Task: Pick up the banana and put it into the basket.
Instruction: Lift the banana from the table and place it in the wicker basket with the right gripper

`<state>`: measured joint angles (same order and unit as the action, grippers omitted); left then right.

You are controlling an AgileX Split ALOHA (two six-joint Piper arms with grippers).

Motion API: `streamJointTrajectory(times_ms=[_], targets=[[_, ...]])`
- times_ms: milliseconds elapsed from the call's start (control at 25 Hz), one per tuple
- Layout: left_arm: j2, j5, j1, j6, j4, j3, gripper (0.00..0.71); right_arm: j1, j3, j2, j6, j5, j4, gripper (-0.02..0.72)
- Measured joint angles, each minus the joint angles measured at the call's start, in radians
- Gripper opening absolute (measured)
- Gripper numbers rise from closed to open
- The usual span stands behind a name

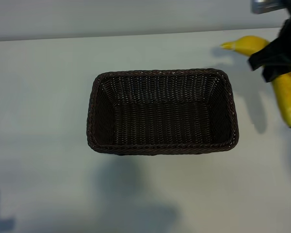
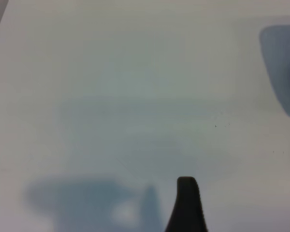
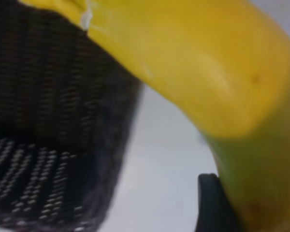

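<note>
The left gripper's fingertip [image 2: 187, 203] hangs over bare white table [image 1: 43, 87], its jaws spread and empty. The dark wicker basket [image 1: 162, 148] sits mid-table with nothing inside. Beyond its right end, the right gripper [image 1: 276, 60] clasps the banana [image 1: 287, 97] above the tabletop.

Banana [image 1: 287, 97]: single, bright yellow, smooth, curved, with a tapered stem end. It is off the worktop, casting a shadow on it, and sits to the right of the basket, outside it. Stem end points toward the far left; the other end hangs toward the near side. Its middle is hidden in the exterior view.

Basket [image 1: 162, 112]: rectangular, dark brown woven wicker, rounded corners, braided rim. Upright on the worktop, open side up, long side running left to right. Nothing inside.
</note>
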<state>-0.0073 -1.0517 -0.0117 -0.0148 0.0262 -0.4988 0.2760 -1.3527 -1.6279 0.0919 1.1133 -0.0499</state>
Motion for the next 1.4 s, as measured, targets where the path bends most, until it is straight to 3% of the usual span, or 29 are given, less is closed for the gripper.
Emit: streamJointTrajectory(times_ms=[440,680,920,1120,1400], targets=[[0.000,0.000,0.000,-0.003,0.000,0.000,0.587,0.229,-0.018,-0.093,0.047,-0.034,0.000,0.418],[0.000,0.000,0.000,-0.003,0.000,0.000,0.587,0.337,-0.129,-0.192,0.086,-0.032,0.001,0.418],[0.000,0.000,0.000,-0.003,0.000,0.000,0.587,0.432,-0.199,-0.267,0.220,-0.048,0.028,0.418],[0.000,0.000,0.000,-0.003,0.000,0.000,0.587,0.464,-0.200,-0.306,0.267,-0.108,0.091,0.418],[0.000,0.000,0.000,-0.003,0.000,0.000,0.587,0.464,-0.201,-0.341,0.336,-0.145,0.110,0.418]])
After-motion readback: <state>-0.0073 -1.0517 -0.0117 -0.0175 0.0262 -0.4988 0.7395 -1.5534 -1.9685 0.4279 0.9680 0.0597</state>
